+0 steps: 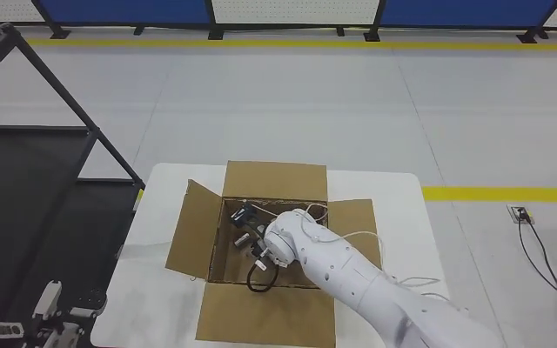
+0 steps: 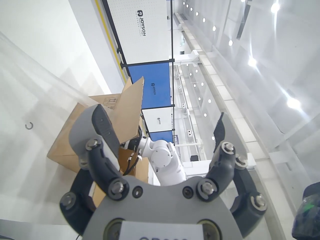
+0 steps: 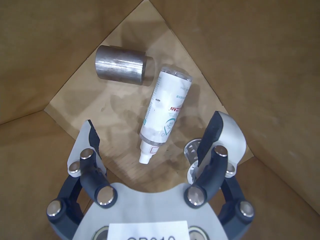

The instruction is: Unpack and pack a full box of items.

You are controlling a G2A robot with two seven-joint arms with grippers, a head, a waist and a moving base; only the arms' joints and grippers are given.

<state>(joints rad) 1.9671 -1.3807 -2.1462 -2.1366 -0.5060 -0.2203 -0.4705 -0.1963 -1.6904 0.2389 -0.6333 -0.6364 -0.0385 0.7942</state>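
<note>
While you scan the top view from the left: a black frame [image 1: 83, 165] stands off the table's left edge, then comes the white table [image 1: 400, 196] with the cardboard box [image 1: 274, 181] sitting mid-table, all four flaps folded outward. Your left gripper [image 2: 160, 114] is well apart from the box, on its left side, with the jaws wide apart and nothing between them. Its wrist view shows the box's outer wall and one raised flap side-on. Moving right, your right arm [image 1: 348, 270] comes in from the lower right and bends down into the box opening. The right gripper [image 3: 153, 121] is inside the box above the floor, jaws apart, gripping nothing. On the box floor under it, a steel cylinder [image 3: 120, 67] lies on its side close to a corner. A white bottle [image 3: 166, 106] lies on its side just beside the cylinder; you can't tell if they touch. The bottle's nozzle end points back toward the gripper, and no finger contact is visible. A small silvery perforated item [image 3: 191, 151] sits by one finger, partly hidden behind it, so it can't be identified. Dark items [image 1: 244, 224] show in the box's left half in the top view, too small to name. Right of the table, a yellow line [image 1: 487, 193] runs on the floor.
</note>
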